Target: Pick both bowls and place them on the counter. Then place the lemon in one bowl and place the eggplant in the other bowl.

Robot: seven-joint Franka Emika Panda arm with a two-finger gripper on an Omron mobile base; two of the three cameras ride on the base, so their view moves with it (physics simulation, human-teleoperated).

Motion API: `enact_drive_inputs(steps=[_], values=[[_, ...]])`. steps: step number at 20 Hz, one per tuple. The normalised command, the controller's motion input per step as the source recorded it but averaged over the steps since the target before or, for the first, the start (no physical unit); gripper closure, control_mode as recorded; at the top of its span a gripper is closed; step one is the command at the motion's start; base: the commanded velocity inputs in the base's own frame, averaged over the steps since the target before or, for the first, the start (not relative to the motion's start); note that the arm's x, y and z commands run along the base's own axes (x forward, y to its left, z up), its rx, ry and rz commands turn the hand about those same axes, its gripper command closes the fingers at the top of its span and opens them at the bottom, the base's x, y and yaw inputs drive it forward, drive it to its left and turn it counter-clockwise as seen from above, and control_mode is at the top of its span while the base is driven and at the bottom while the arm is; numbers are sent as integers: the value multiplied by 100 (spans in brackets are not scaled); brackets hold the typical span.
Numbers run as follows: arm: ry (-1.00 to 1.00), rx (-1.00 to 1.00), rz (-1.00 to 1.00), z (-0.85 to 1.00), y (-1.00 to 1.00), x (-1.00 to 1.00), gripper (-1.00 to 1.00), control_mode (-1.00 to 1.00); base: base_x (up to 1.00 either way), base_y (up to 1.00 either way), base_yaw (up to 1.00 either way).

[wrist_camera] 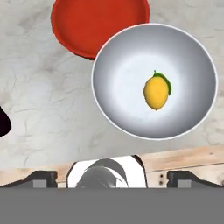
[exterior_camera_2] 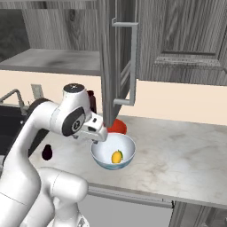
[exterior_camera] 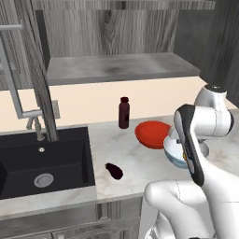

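The white floral bowl [wrist_camera: 118, 74] stands on the marbled counter [wrist_camera: 48, 100] with the lemon [wrist_camera: 156, 92] lying inside it, right of centre. Touching its rim in the hand view is the empty red bowl [wrist_camera: 99, 22]. The dark eggplant [exterior_camera: 114, 171] lies on the counter near the sink, apart from both bowls. My gripper [wrist_camera: 112, 178] hangs open above the counter beside the white bowl [exterior_camera_2: 113, 153], fingertips wide apart with nothing between them. From the right base view the lemon [exterior_camera_2: 117, 156] shows in the bowl and the red bowl [exterior_camera_2: 118, 127] sits behind it.
A dark maroon bottle [exterior_camera: 123, 113] stands upright behind the red bowl [exterior_camera: 153, 134]. The black sink [exterior_camera: 44, 161] with its faucet [exterior_camera: 32, 114] lies to the left. An open cabinet door [exterior_camera_2: 119, 57] hangs above the bowls, and a grey shelf [exterior_camera: 121, 67] sits behind.
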Motion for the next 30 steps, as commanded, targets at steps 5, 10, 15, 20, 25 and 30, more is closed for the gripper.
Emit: enact_drive_inputs(steps=[5, 10, 15, 20, 25, 30], values=[[-23, 0, 4, 7, 67, -20, -100, -100, 0, 0, 0], [-27, 0, 3, -9, 75, -1, -100, -100, 0, 0, 0], [-3, 0, 0, -4, 70, 19, -100, -100, 0, 0, 0], [7, 0, 0, 0, 66, 18, -100, -100, 0, 0, 0], [1, 1, 16, -18, 47, -7, -100, -100, 0, 0, 0], [0, 5, 19, -31, 37, -11, -100, -100, 0, 0, 0]])
